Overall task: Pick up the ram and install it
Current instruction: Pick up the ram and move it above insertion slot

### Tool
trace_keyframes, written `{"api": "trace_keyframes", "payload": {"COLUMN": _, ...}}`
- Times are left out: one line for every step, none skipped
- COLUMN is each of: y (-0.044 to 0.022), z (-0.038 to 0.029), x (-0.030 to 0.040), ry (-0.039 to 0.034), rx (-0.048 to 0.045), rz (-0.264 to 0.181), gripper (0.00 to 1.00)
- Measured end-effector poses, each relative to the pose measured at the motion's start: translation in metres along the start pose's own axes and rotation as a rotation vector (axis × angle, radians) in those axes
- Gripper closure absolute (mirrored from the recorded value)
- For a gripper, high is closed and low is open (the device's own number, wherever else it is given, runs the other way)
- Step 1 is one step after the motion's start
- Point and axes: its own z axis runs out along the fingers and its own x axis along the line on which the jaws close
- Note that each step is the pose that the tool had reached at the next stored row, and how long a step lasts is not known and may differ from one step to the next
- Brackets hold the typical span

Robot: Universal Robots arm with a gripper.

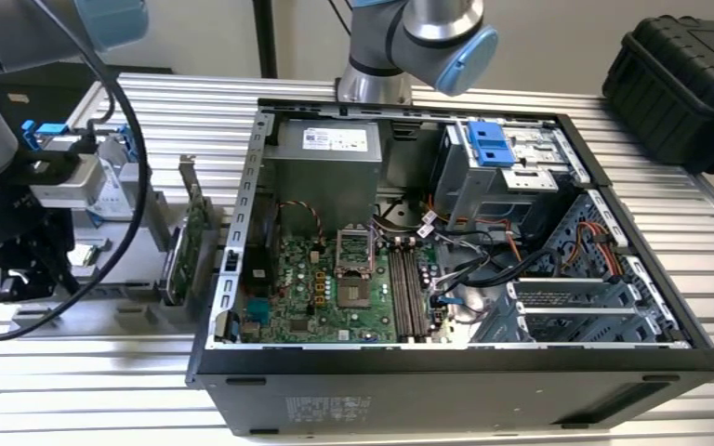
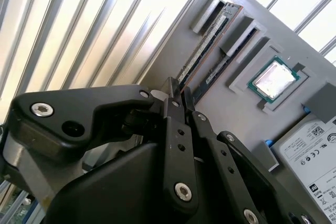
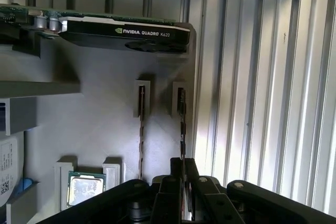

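Note:
One of two ram sticks stands on edge in a slot of a grey holder [image 3: 105, 108]. In both wrist views the outer ram [image 3: 182, 121] [image 2: 205, 45] runs in between my black fingertips. My gripper [image 3: 183, 165] [image 2: 178, 94] is shut on this ram's near end, and the stick is lifted out of its slot. The other ram stick [image 3: 140, 129] [image 2: 220, 66] lies parallel beside it, untouched. In the exterior view my gripper [image 1: 7, 279] hangs low over the holder [image 1: 122, 290] at the exterior view's left, beside the open computer case [image 1: 456, 358] with its motherboard [image 1: 320, 288].
A graphics card [image 3: 126, 32] [image 1: 190, 243] stands in the holder, between my gripper and the case. A silver processor chip [image 2: 273, 80] [image 3: 84, 188] and a hard drive [image 2: 315, 148] sit in the same holder. A second robot arm [image 1: 413, 37] stands behind the case. A black box [image 1: 692, 74] sits far right.

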Motion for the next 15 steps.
{"api": "trace_keyframes", "payload": {"y": 0.0000, "z": -0.0005, "x": 0.0000, "ry": 0.0000, "rx": 0.0001, "rz": 0.000, "gripper": 1.00}}
{"api": "trace_keyframes", "payload": {"y": 0.0000, "z": -0.0009, "x": -0.0001, "ry": 0.0000, "rx": 0.0001, "rz": 0.000, "gripper": 1.00}}
{"api": "trace_keyframes", "payload": {"y": 0.0000, "z": -0.0015, "x": -0.0001, "ry": -0.0001, "rx": 0.0001, "rz": 0.000, "gripper": 1.00}}
{"api": "trace_keyframes", "payload": {"y": 0.0000, "z": -0.0021, "x": -0.0001, "ry": -0.0001, "rx": 0.0001, "rz": 0.000, "gripper": 1.00}}
{"api": "trace_keyframes", "payload": {"y": 0.0000, "z": -0.0026, "x": -0.0001, "ry": 0.0000, "rx": 0.0000, "rz": 0.000, "gripper": 1.00}}
{"api": "trace_keyframes", "payload": {"y": 0.0000, "z": -0.0033, "x": -0.0002, "ry": 0.0000, "rx": 0.0001, "rz": 0.000, "gripper": 1.00}}
{"api": "trace_keyframes", "payload": {"y": 0.0000, "z": -0.0039, "x": -0.0002, "ry": 0.0000, "rx": 0.0001, "rz": 0.000, "gripper": 1.00}}
{"api": "trace_keyframes", "payload": {"y": 0.0000, "z": -0.0044, "x": -0.0002, "ry": 0.0000, "rx": 0.0000, "rz": 0.000, "gripper": 1.00}}
{"api": "trace_keyframes", "payload": {"y": 0.0000, "z": -0.0050, "x": -0.0003, "ry": 0.0000, "rx": 0.0001, "rz": 0.000, "gripper": 1.00}}
{"api": "trace_keyframes", "payload": {"y": 0.0000, "z": -0.0055, "x": -0.0003, "ry": 0.0000, "rx": 0.0000, "rz": 0.000, "gripper": 1.00}}
{"api": "trace_keyframes", "payload": {"y": 0.0000, "z": -0.0059, "x": -0.0003, "ry": 0.0001, "rx": 0.0000, "rz": 0.000, "gripper": 1.00}}
{"api": "trace_keyframes", "payload": {"y": 0.0000, "z": -0.0064, "x": -0.0004, "ry": 0.0000, "rx": 0.0000, "rz": 0.000, "gripper": 1.00}}
{"api": "trace_keyframes", "payload": {"y": 0.0000, "z": -0.0069, "x": -0.0004, "ry": 0.0000, "rx": 0.0000, "rz": 0.000, "gripper": 1.00}}
{"api": "trace_keyframes", "payload": {"y": 0.0000, "z": -0.0074, "x": -0.0004, "ry": 0.0000, "rx": 0.0000, "rz": 0.000, "gripper": 1.00}}
{"api": "trace_keyframes", "payload": {"y": 0.0000, "z": -0.0079, "x": -0.0004, "ry": 0.0000, "rx": 0.0000, "rz": 0.000, "gripper": 1.00}}
